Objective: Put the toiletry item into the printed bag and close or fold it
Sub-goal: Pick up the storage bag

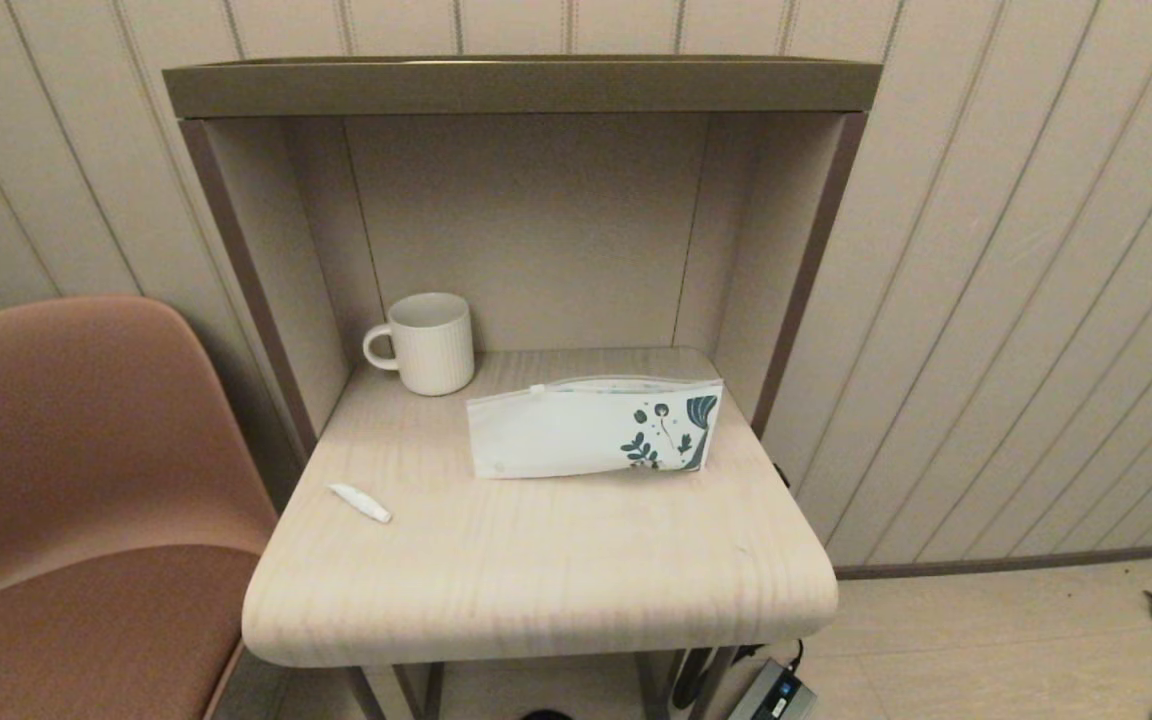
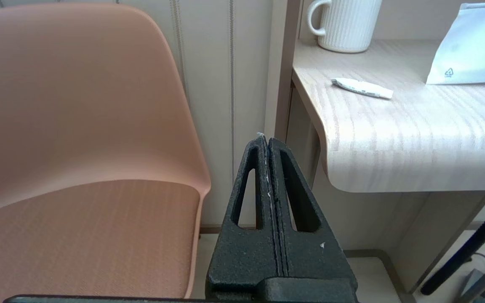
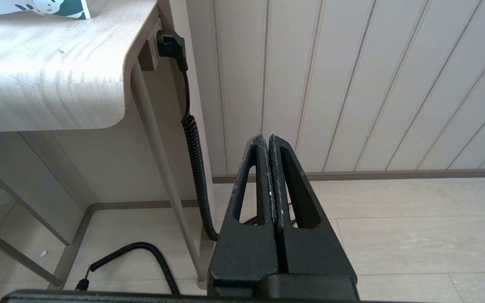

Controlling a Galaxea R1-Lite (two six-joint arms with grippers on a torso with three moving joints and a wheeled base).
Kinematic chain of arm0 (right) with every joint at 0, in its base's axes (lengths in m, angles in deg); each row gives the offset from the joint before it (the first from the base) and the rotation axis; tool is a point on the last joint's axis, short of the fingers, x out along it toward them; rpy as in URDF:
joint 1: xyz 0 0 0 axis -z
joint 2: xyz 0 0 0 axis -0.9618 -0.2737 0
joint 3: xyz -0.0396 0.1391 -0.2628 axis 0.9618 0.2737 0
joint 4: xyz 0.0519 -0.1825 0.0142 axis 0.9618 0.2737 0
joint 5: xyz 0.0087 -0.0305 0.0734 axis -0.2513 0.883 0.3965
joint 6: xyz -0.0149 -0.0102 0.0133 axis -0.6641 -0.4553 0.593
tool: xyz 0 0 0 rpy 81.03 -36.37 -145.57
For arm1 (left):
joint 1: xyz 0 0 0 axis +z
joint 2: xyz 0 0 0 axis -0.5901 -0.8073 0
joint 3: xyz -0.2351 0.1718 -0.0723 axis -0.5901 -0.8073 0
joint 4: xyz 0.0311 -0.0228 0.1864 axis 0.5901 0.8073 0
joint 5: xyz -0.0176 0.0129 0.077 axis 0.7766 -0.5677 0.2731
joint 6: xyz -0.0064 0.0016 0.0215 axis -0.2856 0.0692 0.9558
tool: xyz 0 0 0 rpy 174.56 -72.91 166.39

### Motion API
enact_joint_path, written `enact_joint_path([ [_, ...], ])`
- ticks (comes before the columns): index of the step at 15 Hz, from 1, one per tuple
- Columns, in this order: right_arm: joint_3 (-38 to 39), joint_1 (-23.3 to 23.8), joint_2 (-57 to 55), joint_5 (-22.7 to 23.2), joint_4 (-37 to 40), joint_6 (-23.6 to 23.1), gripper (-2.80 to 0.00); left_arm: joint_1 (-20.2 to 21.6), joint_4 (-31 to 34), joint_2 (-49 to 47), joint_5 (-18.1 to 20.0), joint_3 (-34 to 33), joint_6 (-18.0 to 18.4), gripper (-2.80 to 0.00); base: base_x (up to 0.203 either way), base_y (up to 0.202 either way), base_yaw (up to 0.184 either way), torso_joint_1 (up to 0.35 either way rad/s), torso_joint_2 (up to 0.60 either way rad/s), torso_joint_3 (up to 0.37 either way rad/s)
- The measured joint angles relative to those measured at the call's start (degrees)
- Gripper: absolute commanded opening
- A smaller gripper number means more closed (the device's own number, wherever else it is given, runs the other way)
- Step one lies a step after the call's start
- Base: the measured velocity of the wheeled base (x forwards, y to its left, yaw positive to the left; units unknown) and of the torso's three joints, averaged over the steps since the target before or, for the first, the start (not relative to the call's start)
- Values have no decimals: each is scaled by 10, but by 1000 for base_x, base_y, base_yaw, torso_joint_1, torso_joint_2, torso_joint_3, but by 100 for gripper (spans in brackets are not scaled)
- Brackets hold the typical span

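The toiletry item [image 1: 360, 502], a tiny white tapered tube, lies flat near the left edge of the small wooden table [image 1: 536, 590]; the left wrist view shows the tube [image 2: 361, 88] too. The printed bag [image 1: 596, 427], white with a teal leaf print at its right end, lies in the middle with its zip top toward the back. My left gripper [image 2: 267, 139] hangs shut and empty below table height, between the chair and the table's left edge. Low beside the table's right side, my right gripper [image 3: 267, 136] is shut on nothing. Neither arm shows in the head view.
A white ribbed mug [image 1: 426, 343] stands at the back left inside the shelf alcove [image 1: 526, 90]. A pink chair [image 1: 66, 480] stands close on the left. A black coiled cable [image 3: 194, 147] hangs from a plug by the table's right legs, with a power brick [image 1: 774, 692] on the floor.
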Motion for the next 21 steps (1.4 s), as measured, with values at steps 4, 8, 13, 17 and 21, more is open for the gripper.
enact_joint_path([
  [4, -9, 0, 0, 9, 19, -8, -280, 0, 0, 0, 0, 0, 0, -280, 0, 0, 0, 0, 0, 0],
  [8, -176, 0, -6, 82, 122, 5, -280, 0, 0, 0, 0, 0, 0, -280, 0, 0, 0, 0, 0, 0],
  [13, -393, -24, -205, 141, 177, 45, -280, 0, 0, 0, 0, 0, 0, -280, 0, 0, 0, 0, 0, 0],
  [17, -475, -38, -488, 154, 118, 5, -280, 0, 0, 0, 0, 0, 0, -280, 0, 0, 0, 0, 0, 0],
  [21, -520, -35, -732, 261, -12, -36, 0, 0, 0, 0, 0, 0, 0, -280, 0, 0, 0, 0, 0, 0],
])
